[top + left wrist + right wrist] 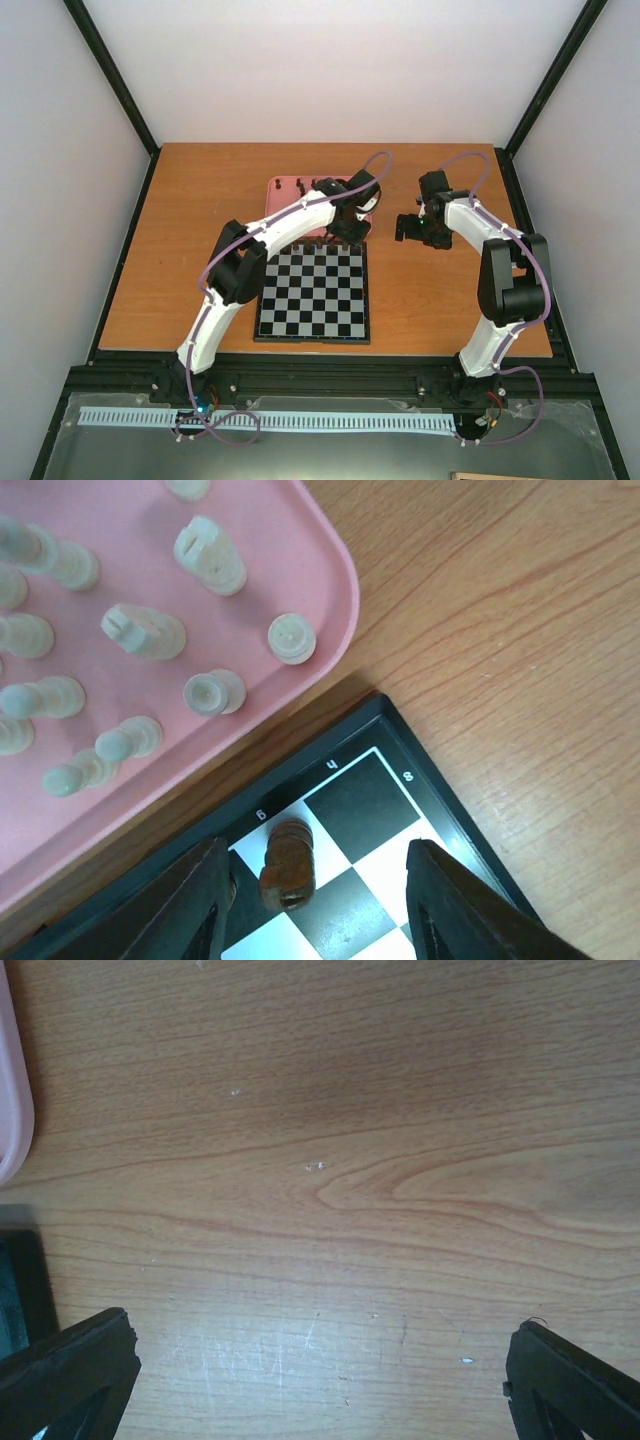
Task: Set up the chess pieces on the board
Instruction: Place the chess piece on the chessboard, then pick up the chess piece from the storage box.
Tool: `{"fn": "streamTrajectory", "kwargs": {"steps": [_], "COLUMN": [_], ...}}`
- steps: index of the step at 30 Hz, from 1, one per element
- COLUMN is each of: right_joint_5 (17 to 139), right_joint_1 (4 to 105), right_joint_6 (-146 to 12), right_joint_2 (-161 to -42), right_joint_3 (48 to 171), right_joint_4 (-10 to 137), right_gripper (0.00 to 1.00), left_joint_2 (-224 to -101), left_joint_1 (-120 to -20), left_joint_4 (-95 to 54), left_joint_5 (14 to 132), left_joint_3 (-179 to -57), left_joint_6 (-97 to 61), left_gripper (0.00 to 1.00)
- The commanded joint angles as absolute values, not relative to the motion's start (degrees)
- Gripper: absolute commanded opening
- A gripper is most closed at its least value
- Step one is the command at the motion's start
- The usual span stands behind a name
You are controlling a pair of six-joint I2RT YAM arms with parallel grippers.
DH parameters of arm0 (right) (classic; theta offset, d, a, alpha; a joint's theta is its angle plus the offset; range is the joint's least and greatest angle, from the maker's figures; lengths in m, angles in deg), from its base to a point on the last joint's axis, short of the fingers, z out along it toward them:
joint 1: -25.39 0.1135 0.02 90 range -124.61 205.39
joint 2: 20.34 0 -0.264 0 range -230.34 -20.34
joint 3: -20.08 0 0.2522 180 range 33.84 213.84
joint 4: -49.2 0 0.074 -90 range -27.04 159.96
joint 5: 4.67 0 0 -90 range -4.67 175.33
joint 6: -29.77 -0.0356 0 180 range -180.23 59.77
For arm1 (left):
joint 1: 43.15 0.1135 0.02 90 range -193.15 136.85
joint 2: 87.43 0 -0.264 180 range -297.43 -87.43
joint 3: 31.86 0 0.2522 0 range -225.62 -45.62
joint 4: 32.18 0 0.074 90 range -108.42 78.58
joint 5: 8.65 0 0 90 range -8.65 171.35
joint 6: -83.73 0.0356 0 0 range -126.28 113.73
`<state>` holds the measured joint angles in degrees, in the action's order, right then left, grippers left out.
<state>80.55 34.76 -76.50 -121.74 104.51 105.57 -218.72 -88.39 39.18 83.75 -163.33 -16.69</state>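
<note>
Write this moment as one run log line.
left jaws: open around dark piece near board corner | right jaws: open above table | pink tray: pale pieces inside

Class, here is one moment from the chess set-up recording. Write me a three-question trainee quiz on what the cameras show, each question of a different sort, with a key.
1. True or false: the brown piece sits on the board, between the open jaws of the left gripper.
2. Fill in: the cream pieces sit in the pink ____.
3. Multiple choice: what lies under the right gripper?
A. bare wooden table
B. the board
C. the cream pieces

Key: 1 true; 2 tray; 3 A.
</note>
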Motion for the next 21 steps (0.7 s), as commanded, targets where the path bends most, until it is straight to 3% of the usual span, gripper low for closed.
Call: {"fn": "streamTrajectory", "kwargs": {"steps": [1, 7, 15, 21], "right_joint_5": [80.71, 81.08, 81.75, 81.6], "right_joint_1": [34.88, 34.88, 34.88, 34.89], "right_joint_6": [-76.46, -76.4, -76.28, -76.74], "right_joint_2": [-120.45, -120.29, -120.67, -121.63], "right_joint_3": [105.9, 106.22, 108.8, 110.74], "right_joint_4": [105.15, 105.7, 107.36, 108.53], "right_gripper": [1.0, 1.0, 1.0, 1.0], "left_joint_2": [-215.75, -214.71, -215.33, -215.32], "left_joint_1": [-89.65, -88.31, -76.99, -69.63], "left_joint_4": [41.13, 41.45, 43.16, 45.22], "left_joint_5": [84.26, 87.51, 93.02, 96.28], "left_joint_3": [-168.68, -173.69, -178.02, -176.02], "left_joint_6": [-16.12, -16.56, -20.16, -22.79], "left_gripper": [0.54, 0.65, 0.64, 0.58]}}
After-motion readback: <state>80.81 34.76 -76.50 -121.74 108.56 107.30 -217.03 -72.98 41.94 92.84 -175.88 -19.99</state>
